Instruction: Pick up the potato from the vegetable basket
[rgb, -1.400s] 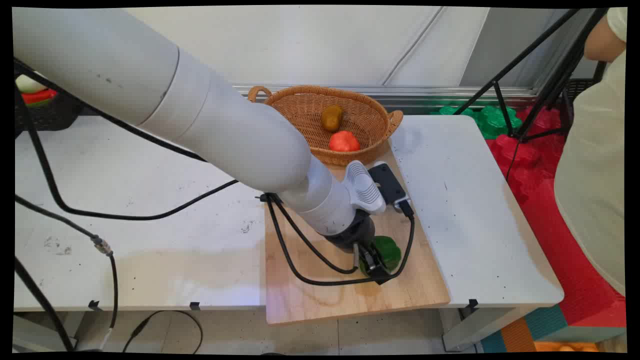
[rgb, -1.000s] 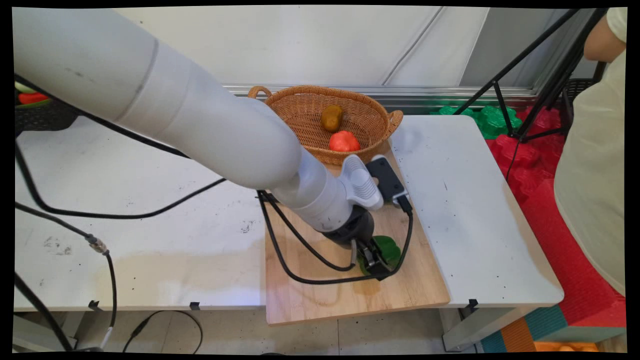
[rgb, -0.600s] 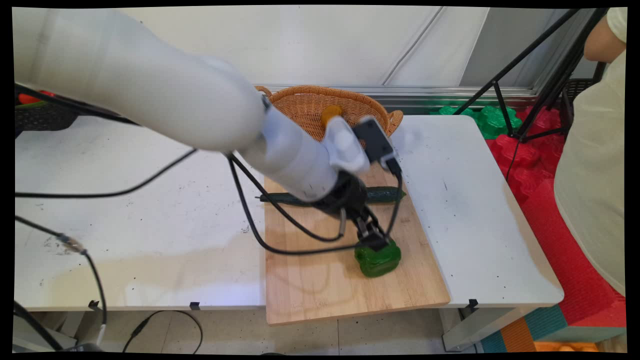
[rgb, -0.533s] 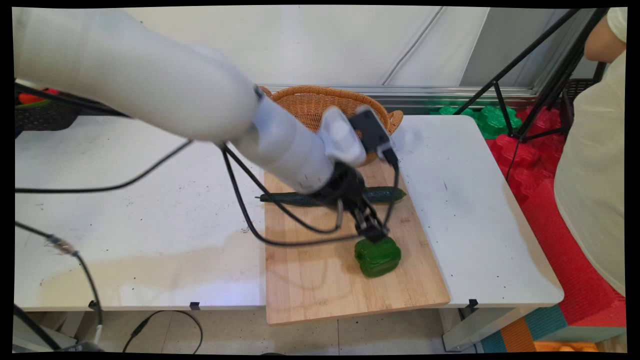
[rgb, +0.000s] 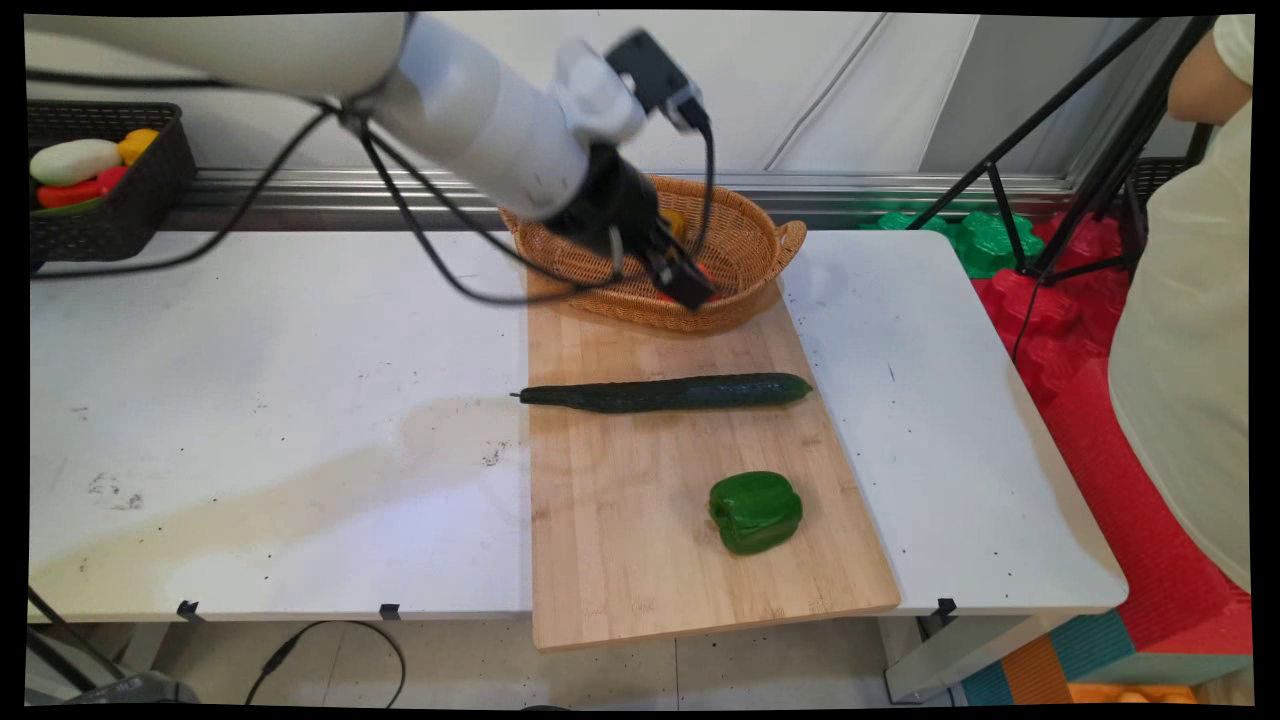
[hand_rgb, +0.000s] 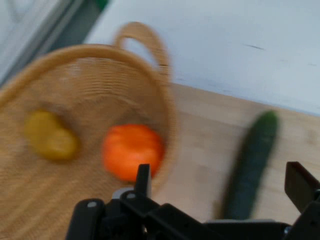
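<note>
No text, label, brand, number or sign can be read anywhere in either view
</note>
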